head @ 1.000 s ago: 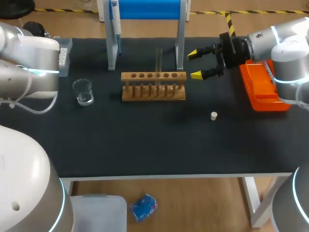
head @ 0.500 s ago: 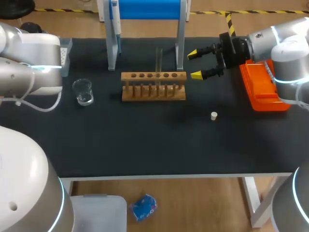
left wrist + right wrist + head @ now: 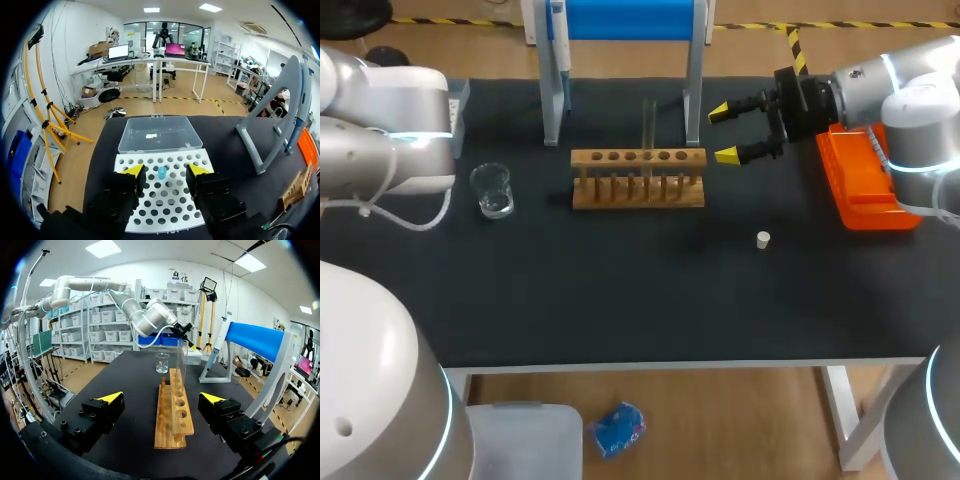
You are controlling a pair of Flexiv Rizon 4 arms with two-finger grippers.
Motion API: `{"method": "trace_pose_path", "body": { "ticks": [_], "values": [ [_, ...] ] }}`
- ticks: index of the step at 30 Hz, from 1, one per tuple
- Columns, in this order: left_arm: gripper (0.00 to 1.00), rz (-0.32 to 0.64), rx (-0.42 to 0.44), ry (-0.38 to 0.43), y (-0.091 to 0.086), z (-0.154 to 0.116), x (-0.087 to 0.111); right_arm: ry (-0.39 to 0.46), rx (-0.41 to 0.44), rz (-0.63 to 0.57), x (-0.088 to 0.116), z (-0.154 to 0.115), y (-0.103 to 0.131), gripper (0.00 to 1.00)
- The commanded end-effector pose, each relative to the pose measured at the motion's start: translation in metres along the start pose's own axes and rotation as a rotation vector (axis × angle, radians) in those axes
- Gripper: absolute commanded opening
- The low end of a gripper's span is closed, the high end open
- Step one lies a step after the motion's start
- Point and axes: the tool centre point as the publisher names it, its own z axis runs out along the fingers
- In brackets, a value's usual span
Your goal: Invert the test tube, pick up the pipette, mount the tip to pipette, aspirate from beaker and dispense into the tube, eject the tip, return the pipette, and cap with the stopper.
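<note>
A glass test tube (image 3: pixel 648 128) stands upright in the wooden rack (image 3: pixel 638 179). My right gripper (image 3: pixel 728 132) hangs open just right of the rack; in its own view the gripper (image 3: pixel 162 398) faces along the rack (image 3: pixel 172 416) towards the tube (image 3: pixel 181 365) and the beaker (image 3: pixel 162 362). My left gripper (image 3: pixel 162 171) hovers over the white tip box (image 3: pixel 165 200), fingers apart, with a blue tip (image 3: pixel 162 172) below the gap. In the head view it is hidden behind its arm. The pipette (image 3: pixel 557 40) hangs on the blue stand (image 3: pixel 620 20). The beaker (image 3: pixel 492 190) and white stopper (image 3: pixel 763 238) rest on the table.
An orange bin (image 3: pixel 865 185) sits at the right edge, under my right arm. The tip box's clear lid (image 3: pixel 157 134) lies open beyond the tips. The stand's grey legs (image 3: pixel 693 90) rise just behind the rack.
My left arm has shifted a little to the right over the tip box. The right arm and everything on the table have kept still.
</note>
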Motion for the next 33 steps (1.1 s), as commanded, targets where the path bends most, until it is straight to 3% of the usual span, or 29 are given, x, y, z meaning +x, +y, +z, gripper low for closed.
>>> {"method": "trace_pose_path", "body": {
  "ticks": [1, 22, 33],
  "values": [
    [0.47, 0.002, 0.001, -0.005, 0.0000, 0.0051, 0.0010, 0.000, 0.001, -0.001, 0.0002, -0.0003, -0.0002, 1.00],
    [0.48, 0.017, -0.003, -0.017, 0.0005, 0.0090, 0.0006, 0.000, 0.001, -0.001, 0.0002, -0.0003, -0.0002, 1.00],
    [0.41, -0.007, -0.002, -0.023, 0.0008, 0.0100, -0.0047, 0.000, 0.001, -0.001, 0.0002, -0.0003, -0.0002, 1.00]
  ]
}}
